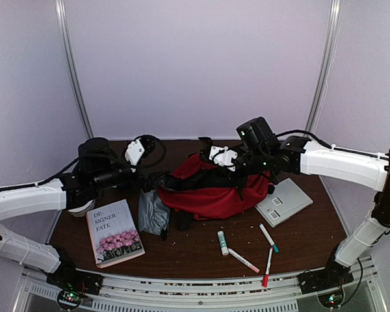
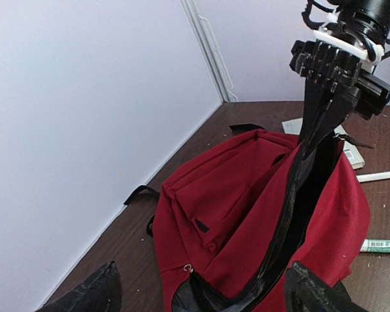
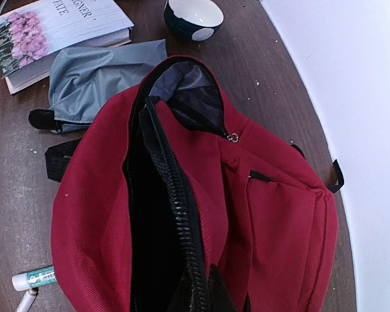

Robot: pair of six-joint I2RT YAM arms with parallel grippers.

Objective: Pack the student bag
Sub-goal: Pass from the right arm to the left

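1. The student bag [image 1: 214,198] sits at the centre of the table [image 1: 182,257].
2. The right gripper [image 3: 205,289], at the bag's 1 o'clock, pinches its zipper trim [image 3: 175,195].
3. The left gripper [image 2: 201,292], at the bag's 9 o'clock, is spread wide.

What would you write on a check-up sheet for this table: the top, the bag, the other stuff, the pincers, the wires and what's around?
Surface: brown wooden table, a few pale crumbs.
Job's things: red student bag mid-table, main zipper open, grey lining showing.
Clutter: flower-cover book, grey pouch, bowl, grey flat box, glue stick, three markers, all outside the bag.
Pincers: left pincer open near the bag, gripping nothing; right pincer shut on the bag's black zipper trim, holding it up.
Cables: black cable arcs over the right arm; none seen on the table.
Surroundings: pale walls, metal corner posts.
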